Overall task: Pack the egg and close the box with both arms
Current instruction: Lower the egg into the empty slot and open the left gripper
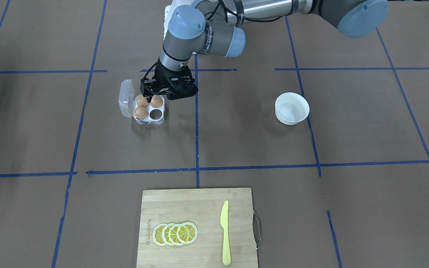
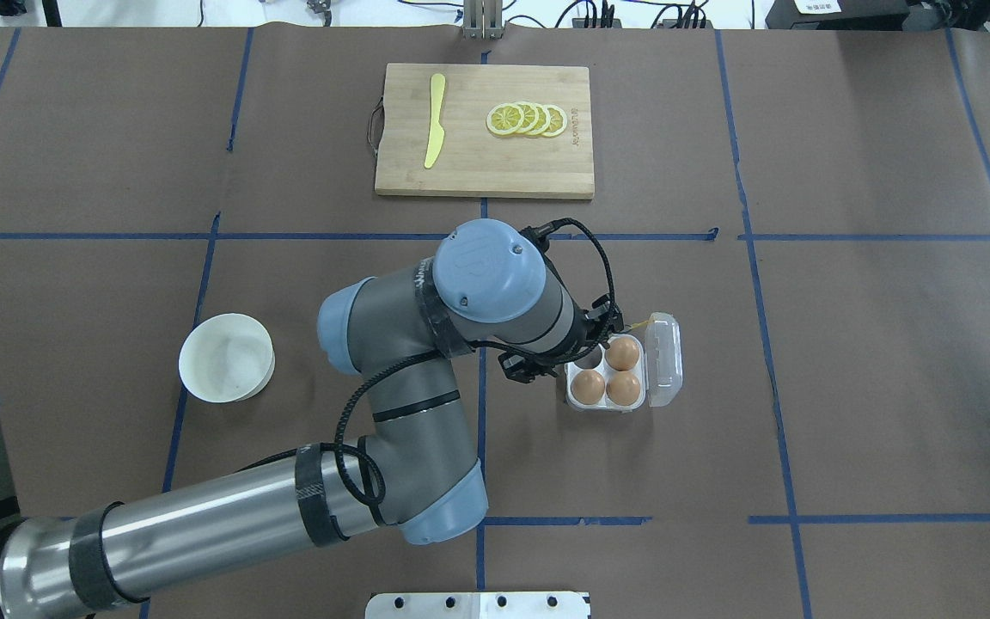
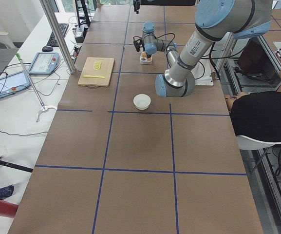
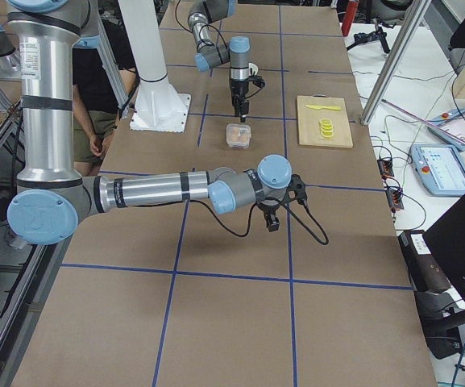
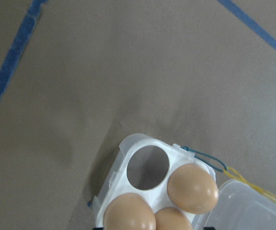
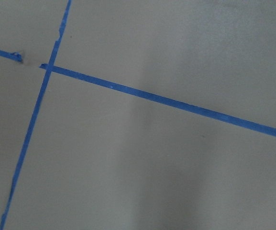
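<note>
Right, from the overhead view's left: the white bowl (image 2: 227, 357) sits well off to the left of the fingers with nothing in it that I can see, so the loose eggs look to be done with. Next, the left gripper (image 1: 156, 96) hovers low over the box (image 2: 607, 370), above its near-left cell, fingers pointing down at a slant. They look parted. The wrist camera shows only dark slivers at either side of its bottom edge, and nothing is clamped between them. Directly beneath them sits the egg (image 2: 588, 388), seated in its pocket. Just beyond the fingers, 1 cell (image 1: 156, 114) is empty. To their right, 2 more eggs (image 2: 623, 353) fill the other pockets. Further right, the clear lid (image 2: 665, 359) lies folded open, so I reckon closing comes next, and that wants 2 arms. Far right, the right gripper (image 4: 271, 227) hangs well apart over bare table, and it is fully open.
</note>
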Motion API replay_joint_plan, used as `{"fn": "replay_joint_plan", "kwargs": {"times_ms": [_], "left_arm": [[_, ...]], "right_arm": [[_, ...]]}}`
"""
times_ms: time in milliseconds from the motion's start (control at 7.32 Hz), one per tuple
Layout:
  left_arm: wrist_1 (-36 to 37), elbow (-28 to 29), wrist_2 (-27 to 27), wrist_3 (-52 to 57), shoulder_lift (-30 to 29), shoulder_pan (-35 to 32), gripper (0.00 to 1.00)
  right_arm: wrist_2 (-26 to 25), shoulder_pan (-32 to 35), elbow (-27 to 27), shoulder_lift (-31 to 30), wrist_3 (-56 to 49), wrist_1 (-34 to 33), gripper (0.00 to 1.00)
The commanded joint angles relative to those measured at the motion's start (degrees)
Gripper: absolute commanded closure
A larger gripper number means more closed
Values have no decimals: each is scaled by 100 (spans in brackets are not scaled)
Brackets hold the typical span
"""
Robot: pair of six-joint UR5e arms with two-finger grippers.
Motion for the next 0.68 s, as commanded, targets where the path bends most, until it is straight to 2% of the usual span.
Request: {"fn": "replay_joint_plan", "kwargs": {"times_ms": [0, 137, 273, 410, 547], "left_arm": [[131, -1180, -211, 753, 1052, -462, 26], [297, -1499, -422, 1227, 1353, -812, 26], [333, -1850, -485, 1579, 1748, -1094, 26], [334, -1992, -703, 2018, 1987, -1454, 26], [334, -1994, -836, 2544, 2163, -1727, 26]], "right_arm": [[-376, -972, 393, 155, 1943, 681, 0], [-1022, -1726, 429, 539, 3651, 1470, 0], [-1760, -2543, 525, 769, 4764, 1721, 0], [-2576, -3343, 595, 1006, 5350, 1724, 0], [-3263, -4108, 579, 1574, 6043, 1611, 0]]}}
